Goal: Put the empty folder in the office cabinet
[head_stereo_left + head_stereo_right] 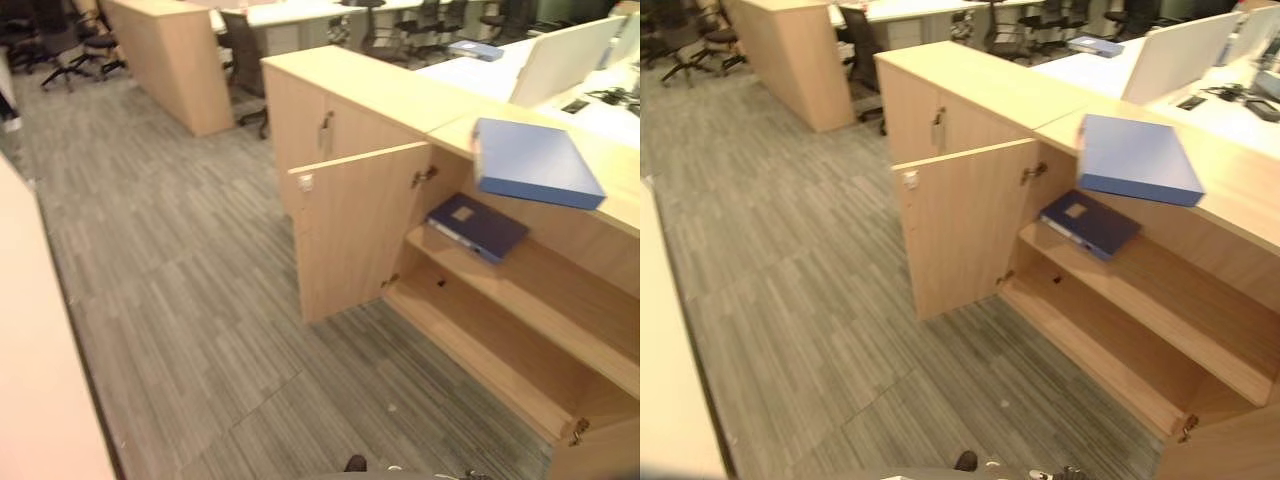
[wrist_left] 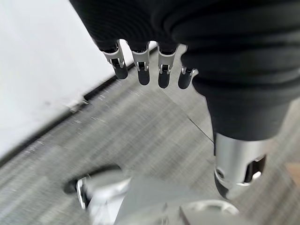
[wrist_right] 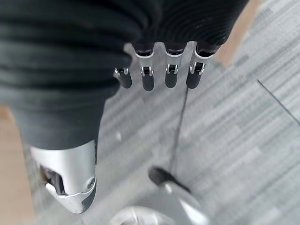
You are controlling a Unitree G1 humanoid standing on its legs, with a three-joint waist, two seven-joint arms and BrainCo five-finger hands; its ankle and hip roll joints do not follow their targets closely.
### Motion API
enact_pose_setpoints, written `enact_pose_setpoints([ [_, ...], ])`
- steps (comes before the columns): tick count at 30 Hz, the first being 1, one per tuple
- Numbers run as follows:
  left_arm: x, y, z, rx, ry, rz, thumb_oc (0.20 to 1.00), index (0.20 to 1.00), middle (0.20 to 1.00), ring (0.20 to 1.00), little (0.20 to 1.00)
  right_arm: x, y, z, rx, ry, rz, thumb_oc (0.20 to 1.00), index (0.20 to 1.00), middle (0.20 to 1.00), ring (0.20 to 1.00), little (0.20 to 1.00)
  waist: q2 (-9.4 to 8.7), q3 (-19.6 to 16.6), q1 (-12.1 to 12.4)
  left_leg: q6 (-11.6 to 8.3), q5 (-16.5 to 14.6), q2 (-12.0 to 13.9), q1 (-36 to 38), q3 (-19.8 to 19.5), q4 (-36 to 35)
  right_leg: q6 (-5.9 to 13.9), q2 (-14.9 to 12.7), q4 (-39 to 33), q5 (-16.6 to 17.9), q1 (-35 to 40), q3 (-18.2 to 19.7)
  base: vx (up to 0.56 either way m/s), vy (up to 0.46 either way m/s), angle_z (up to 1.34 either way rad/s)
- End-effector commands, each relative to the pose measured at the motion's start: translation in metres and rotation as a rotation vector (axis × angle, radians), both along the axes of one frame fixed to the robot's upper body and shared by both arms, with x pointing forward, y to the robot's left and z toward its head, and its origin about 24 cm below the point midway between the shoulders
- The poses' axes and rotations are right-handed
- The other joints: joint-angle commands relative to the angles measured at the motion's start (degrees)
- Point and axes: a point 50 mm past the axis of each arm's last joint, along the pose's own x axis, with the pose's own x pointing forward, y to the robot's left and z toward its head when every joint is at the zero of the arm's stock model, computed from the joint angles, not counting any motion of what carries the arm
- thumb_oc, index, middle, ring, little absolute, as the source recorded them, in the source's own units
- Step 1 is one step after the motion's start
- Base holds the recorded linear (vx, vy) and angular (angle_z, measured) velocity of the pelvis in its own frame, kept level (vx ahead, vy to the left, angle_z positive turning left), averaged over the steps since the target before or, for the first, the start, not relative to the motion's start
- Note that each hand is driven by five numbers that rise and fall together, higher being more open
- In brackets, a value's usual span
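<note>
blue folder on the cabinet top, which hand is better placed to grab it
Right, probably. The blue folder lies on the cabinet top, on the right of the head views, above the open cabinet door. Both the left hand and right hand hang open over the carpet, holding nothing.

Head stereo pair looks down-fwd at open cabinet [image 1: 470, 290] and carpet floor [image 1: 180, 280], mid range, near-identical overlap. Wrist cams point down at an angle past own fingers [image 2: 140, 70], [image 3: 147, 77], close, at floor.
</note>
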Motion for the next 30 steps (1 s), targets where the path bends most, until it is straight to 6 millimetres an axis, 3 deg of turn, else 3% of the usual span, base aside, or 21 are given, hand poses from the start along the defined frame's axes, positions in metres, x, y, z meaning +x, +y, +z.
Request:
enact_pose_setpoints([
  [1, 0.035, 0.005, 0.005, 0.021, -0.088, -0.007, 1.000, 1.000, 1.000, 1.000, 1.000, 0.010, -0.011, 0.005, -0.039, -0.013, 0.007, 1.000, 1.000, 1.000, 1.000, 1.000, -0.62, 6.1, 1.0, 1.27, 8.9, 2.7, 0.9, -1.4, -8.2, 7.91, -5.0, -2.0, -1.1, 3.4, 1.7, 0.09, -0.070, -0.77],
  [3, 0.034, 0.003, 0.005, 0.017, -0.082, -0.021, 1.000, 1.000, 1.000, 1.000, 1.000, 0.012, -0.012, 0.005, -0.044, -0.012, 0.012, 1.000, 1.000, 1.000, 1.000, 1.000, -1.58, 6.6, 2.0, 2.43, 6.0, 0.8, -3.7, -2.5, -8.3, 8.06, -5.1, -3.2, -1.2, 5.1, 3.9, 0.13, -0.039, -0.77],
  [5, 0.029, 0.002, 0.004, 0.012, -0.063, -0.031, 1.000, 1.000, 1.000, 1.000, 1.000, 0.012, -0.015, 0.006, -0.051, -0.014, 0.022, 1.000, 1.000, 1.000, 1.000, 1.000, -2.29, 7.1, 3.0, 2.47, 4.4, -1.3, -7.4, -4.4, -16.0, 8.93, -5.8, -3.8, -1.3, 6.9, 6.6, 0.19, 0.024, -0.67],
  [6, 0.029, 0.002, 0.004, 0.012, -0.063, -0.031, 1.000, 1.000, 1.000, 1.000, 1.000, 0.012, -0.015, 0.006, -0.051, -0.014, 0.022, 1.000, 1.000, 1.000, 1.000, 1.000, -2.33, 7.2, 3.1, 2.49, 4.4, -1.4, -7.3, -4.3, -16.1, 8.95, -5.9, -3.8, -1.3, 7.0, 6.6, 0.11, 0.063, -0.87],
  [7, 0.030, 0.002, 0.004, 0.010, -0.065, -0.037, 1.000, 1.000, 1.000, 1.000, 1.000, 0.013, -0.015, 0.007, -0.051, -0.016, 0.030, 1.000, 1.000, 1.000, 1.000, 1.000, -2.62, 7.3, 3.2, 2.59, 6.5, -3.0, -9.0, -5.9, -21.9, 8.86, -6.4, -3.9, -1.0, 6.7, 6.9, 0.16, 0.095, -0.87],
  [8, 0.029, 0.001, 0.003, 0.005, -0.059, -0.047, 1.000, 1.000, 1.000, 1.000, 1.000, 0.012, -0.015, 0.006, -0.055, -0.011, 0.049, 1.000, 1.000, 1.000, 1.000, 1.000, -1.17, 7.5, 3.8, 0.73, 12.4, -4.7, -9.6, -12.8, -33.8, 8.93, -5.0, -4.2, -1.5, 8.2, 9.1, 0.23, 0.125, -0.75],
  [10, 0.029, -0.001, 0.002, -0.001, -0.058, -0.049, 1.000, 1.000, 1.000, 1.000, 1.000, 0.010, -0.016, 0.007, -0.059, -0.008, 0.053, 1.000, 1.000, 1.000, 1.000, 1.000, -0.08, 7.8, 4.1, -0.32, 15.3, -4.7, -11.4, -18.1, -40.6, 8.80, -4.3, -4.1, -2.5, 9.3, 11.2, 0.27, 0.102, -0.79],
  [12, 0.026, -0.003, 0.001, -0.026, -0.063, 0.016, 1.000, 1.000, 1.000, 1.000, 1.000, 0.005, -0.018, 0.006, -0.060, 0.006, 0.042, 1.000, 1.000, 1.000, 1.000, 1.000, 0.80, 8.0, 4.3, -1.18, 16.5, -4.8, -12.7, -21.4, -44.6, 8.53, -3.6, -4.0, -3.6, 10.4, 13.5, 0.23, 0.096, -0.93],
  [17, 0.005, -0.008, -0.003, -0.059, -0.014, 0.108, 1.000, 1.000, 1.000, 1.000, 1.000, -0.013, -0.016, 0.003, -0.047, 0.077, 0.047, 1.000, 1.000, 1.000, 1.000, 1.000, 2.75, 6.0, 5.3, -2.55, 17.1, -7.0, -10.8, -29.5, -43.4, 9.57, -3.8, -2.8, -5.5, 11.9, 19.7, 0.24, 0.205, -0.89],
  [22, 0.007, -0.009, -0.003, -0.073, -0.008, 0.058, 1.000, 1.000, 1.000, 1.000, 1.000, -0.022, -0.014, 0.002, -0.027, 0.109, 0.049, 1.000, 1.000, 1.000, 1.000, 1.000, 2.61, 3.8, 4.6, -0.85, 14.6, -8.1, -8.5, -25.5, -41.5, 12.06, -8.0, -2.1, -5.4, 12.3, 21.1, 0.24, 0.290, -0.82],
  [26, 0.025, -0.005, 0.000, -0.094, -0.051, -0.009, 1.000, 1.000, 1.000, 1.000, 1.000, -0.004, -0.012, 0.003, -0.014, 0.069, 0.089, 1.000, 1.000, 1.000, 1.000, 1.000, 2.48, 2.1, 3.7, 2.75, 11.2, -9.8, -5.3, -19.4, -42.2, 14.87, -12.3, 2.0, -2.9, 8.6, 23.6, 0.19, 0.358, -0.43],
  [30, 0.034, -0.005, 0.002, -0.109, -0.067, -0.057, 1.000, 1.000, 1.000, 1.000, 1.000, 0.005, -0.010, 0.004, -0.006, 0.041, 0.109, 1.000, 1.000, 1.000, 1.000, 1.000, 2.63, 1.5, 2.5, 4.41, 10.2, -10.9, -4.1, -17.4, -43.1, 15.73, -13.7, 2.8, -0.1, 7.0, 24.9, 0.10, 0.260, -0.64],
])
